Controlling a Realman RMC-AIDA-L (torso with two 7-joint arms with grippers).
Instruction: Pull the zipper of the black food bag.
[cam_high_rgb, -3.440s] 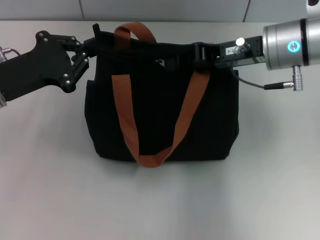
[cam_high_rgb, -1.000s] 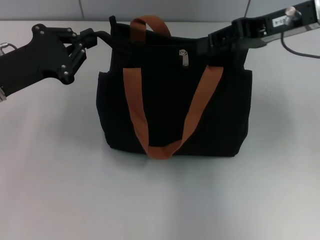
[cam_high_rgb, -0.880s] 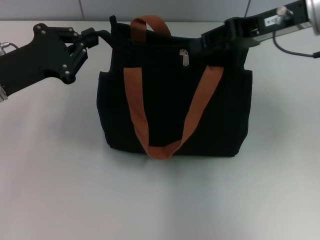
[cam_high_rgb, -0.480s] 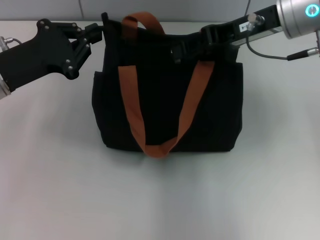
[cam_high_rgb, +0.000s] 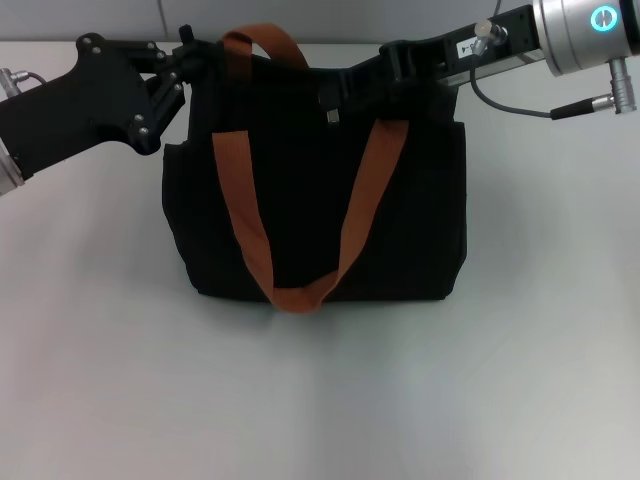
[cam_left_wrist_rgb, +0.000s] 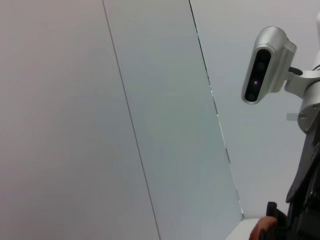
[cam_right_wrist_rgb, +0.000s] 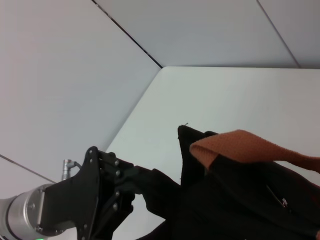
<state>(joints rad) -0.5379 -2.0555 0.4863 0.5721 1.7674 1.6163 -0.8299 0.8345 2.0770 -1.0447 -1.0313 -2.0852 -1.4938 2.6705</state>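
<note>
Black fabric, boxy: the black food bag (cam_high_rgb: 315, 215) stands upright near the middle of the white table (cam_high_rgb: 320, 400), its front orange-brown strap handle (cam_high_rgb: 300, 230) hanging down the front face in a loop, the rear handle arching over the bag's top edge toward the robot's left. Left gripper (cam_high_rgb: 185, 62) is at the bag's upper left corner, fingers closed on the black fabric of that corner; the right wrist view confirms it, dark fingers pinching the raised corner of the bag (cam_right_wrist_rgb: 187, 145). Right gripper (cam_high_rgb: 345, 95) reaches in from the right along the top edge, just above the front strap. The zipper (cam_high_rgb: 331, 116) shows as a small silver tab right at its fingertips; fingers are part open, not closed on it.
</note>
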